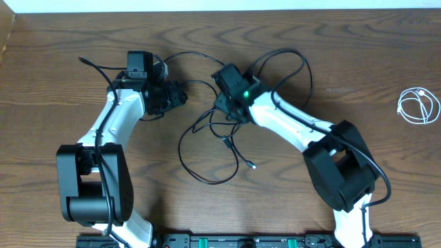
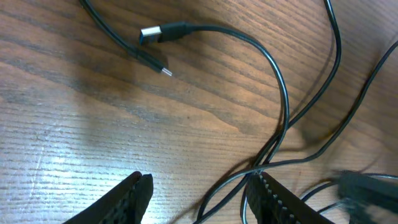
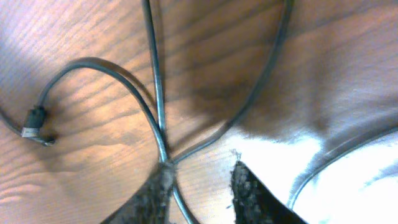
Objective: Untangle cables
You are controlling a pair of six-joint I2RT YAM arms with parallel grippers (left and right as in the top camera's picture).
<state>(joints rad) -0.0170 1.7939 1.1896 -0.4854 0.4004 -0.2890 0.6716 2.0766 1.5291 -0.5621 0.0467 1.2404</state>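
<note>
While both arms lean in over the middle of the table [image 1: 69, 41], you have the black cables [image 1: 213, 126] lying between them in a loose tangle. One wide loop runs down toward the near edge, and another arcs up behind the right arm. The white cable [image 1: 417, 105] sits coiled by itself at the far right of the table, well apart from the black ones and from both arms.

Your left tool [image 2: 199, 199] is spread well above the wood, and a black strand runs up through the gap without being pinched. Several strands cross just beside the tip of the right-hand finger [image 2: 280, 202] in that view. Further out lie a flat USB plug [image 2: 158, 31] and, close under it, a small plug [image 2: 163, 70], both resting on the table.

Your right tool [image 3: 202, 196] is also spread, with a black strand between its fingers. Two strands cross at the tip of its left-hand finger [image 3: 152, 199] as the wrist view shows it. I cannot tell whether they touch it. Another plug end [image 3: 34, 121] lies off to the left of that view.
</note>
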